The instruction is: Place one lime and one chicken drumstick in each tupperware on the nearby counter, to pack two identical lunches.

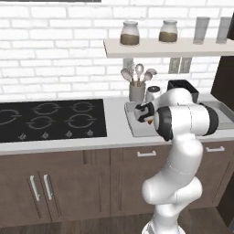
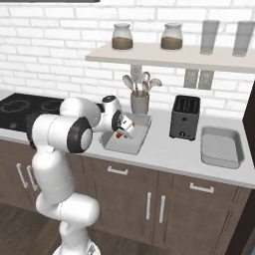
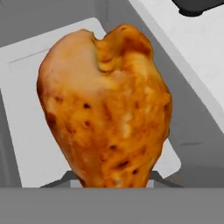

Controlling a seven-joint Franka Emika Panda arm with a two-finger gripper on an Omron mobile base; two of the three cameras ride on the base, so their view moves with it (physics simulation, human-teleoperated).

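Item: orange-brown mottled chicken drumstick [image 3: 105, 113], grasped at its narrow end by the dark fingers [image 2: 123, 130], long axis running along the fingers, broad meaty end pointed away from the hand; held above the grey rectangular tupperware tray [image 2: 142, 135] on the pale grey counter [image 2: 169, 149].

- Drumstick [image 3: 105, 113]: orange-brown, dark flecks, pale patch.
- Tray [image 1: 133, 122]: grey, paler floor.
- Counter [image 1: 114, 132]: pale grey.
- Cabinets [image 1: 68, 183]: dark brown, silver handles.
- Hob [image 1: 50, 119]: black.
- Toaster [image 2: 185, 117]: black.
- Wall [image 1: 55, 50]: white brick.
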